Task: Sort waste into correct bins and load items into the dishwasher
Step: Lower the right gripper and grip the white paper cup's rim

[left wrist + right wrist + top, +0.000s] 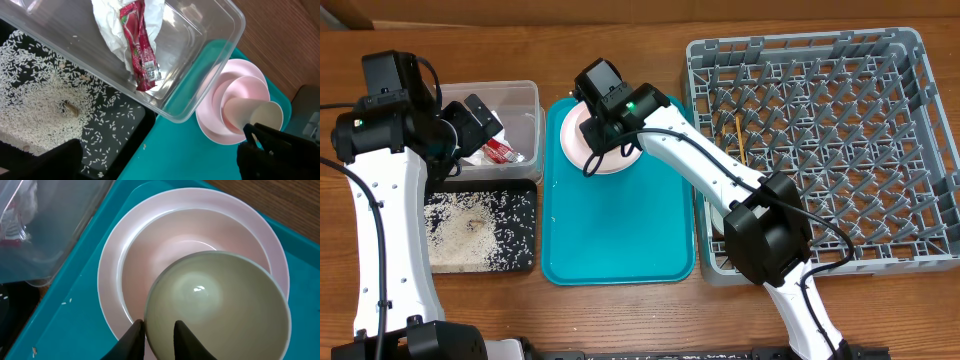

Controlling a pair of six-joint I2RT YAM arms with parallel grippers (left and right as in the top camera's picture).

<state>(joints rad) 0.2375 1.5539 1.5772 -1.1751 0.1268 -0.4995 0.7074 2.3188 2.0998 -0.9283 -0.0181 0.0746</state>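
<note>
Wooden table from above carries the clear tub under the left claw, spread wide and empty; its wrist view shows the sauce packet in that tub, while the right wrist view has the right claw closing on the white cup at its rim over the pink plate.

Tray is teal, plate pink, cup whitish, packet red (white-printed).
</note>
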